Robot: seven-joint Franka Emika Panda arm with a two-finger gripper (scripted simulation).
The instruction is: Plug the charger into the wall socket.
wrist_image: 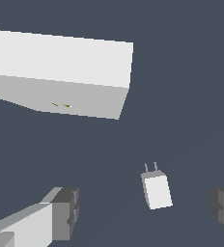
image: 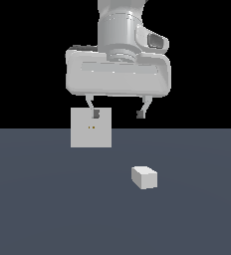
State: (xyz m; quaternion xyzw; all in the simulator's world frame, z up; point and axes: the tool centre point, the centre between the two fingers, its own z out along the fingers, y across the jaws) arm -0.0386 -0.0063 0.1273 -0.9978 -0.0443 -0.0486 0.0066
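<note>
Plainly, nothing has been plugged in yet. The small off-white box-shaped charger (image: 144,177) lies loose on the dark grey-blue floor (image: 43,209), untouched, well apart from the flat light-grey square wall socket (image: 90,127), which stands upright further back and toward the exterior view's left. Two tiny orange dots (image: 91,128) mark the middle of the socket's face.

The white Panda arm (image: 118,30) hangs above the scene with its gripper (image: 118,114) pointing down. Its two dark-tipped fingers (image: 96,113) are spread wide with nothing between them. They sit high above the floor; from the exterior view one fingertip overlaps the socket's upper part, though I judge that to be line of sight, not contact.

The wrist view helps more. The charger (wrist_image: 157,189) shows between the two fingertip pads (wrist_image: 66,212), nearer the far pad than the near one, lying slightly skewed, with two thin prongs (wrist_image: 151,167) sticking out of one end. Those prongs point roughly toward the socket (wrist_image: 61,72), whose orange dots (wrist_image: 61,104) are visible on its shaded face.

As for progress, I would call it the very start: reaching is under way at most. Everything is left to do: descend over the charger, close on its sides, lift it, line the prongs up with the orange dots, and push it home.
</note>
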